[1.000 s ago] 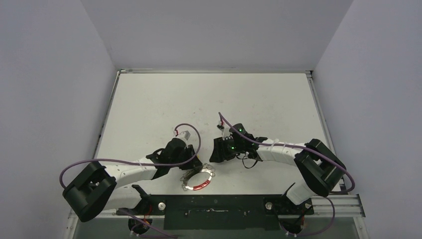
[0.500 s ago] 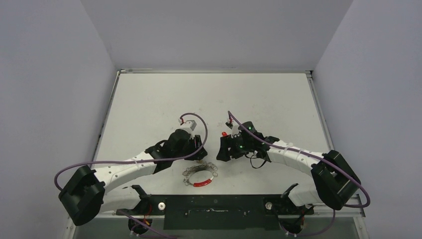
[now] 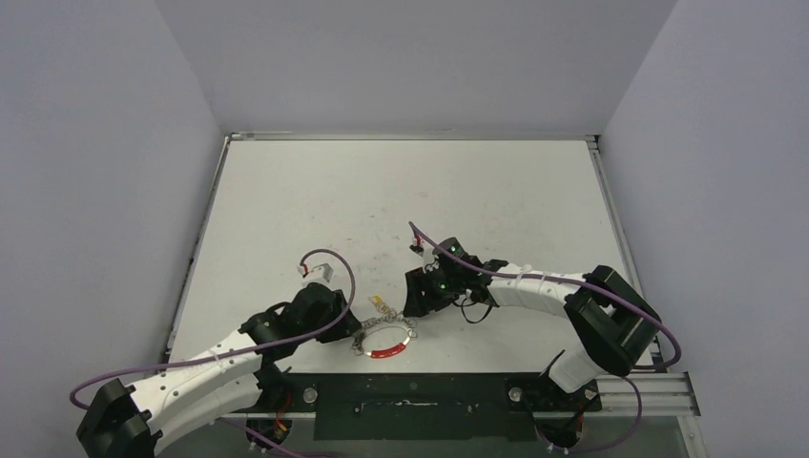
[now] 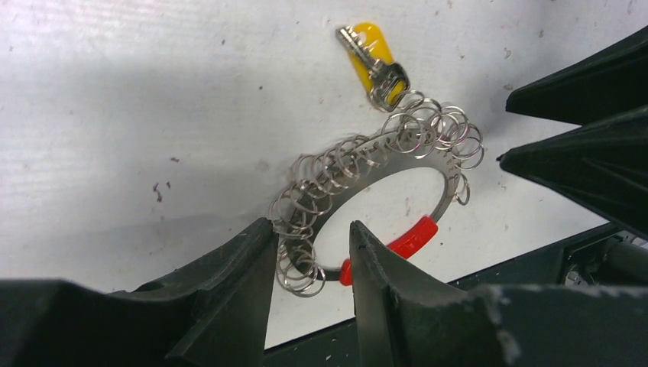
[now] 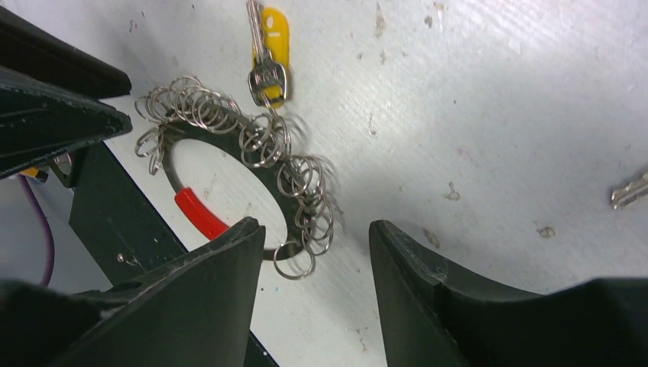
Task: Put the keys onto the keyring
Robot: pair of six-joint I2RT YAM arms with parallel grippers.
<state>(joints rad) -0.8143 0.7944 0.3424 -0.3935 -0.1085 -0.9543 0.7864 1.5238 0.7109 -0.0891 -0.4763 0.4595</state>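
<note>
Left pincer sits at the bottom of its wrist view with jaws apart, straddling the lower-left arc of the keyring without clamping it. Right pincer is also apart and holds nothing, over the loops on the ring's right arc. The keyring lies flat near the desk's front edge, between the two pincers, with its red sleeve toward the bottom of the frame. Its thin flat band looks light and stiff, but the many small loose loops crowding it will likely slide aside, so the bare band next to the sleeve seems the surest hold. Beyond the ring, at the top of both wrist views, the yellow-tagged key touches the loops; whether it is threaded I cannot tell. It should be light and slick, and its plastic tag offers the better grip. Farther off, a silver key blade shows at the right edge. No writing is legible.
</note>
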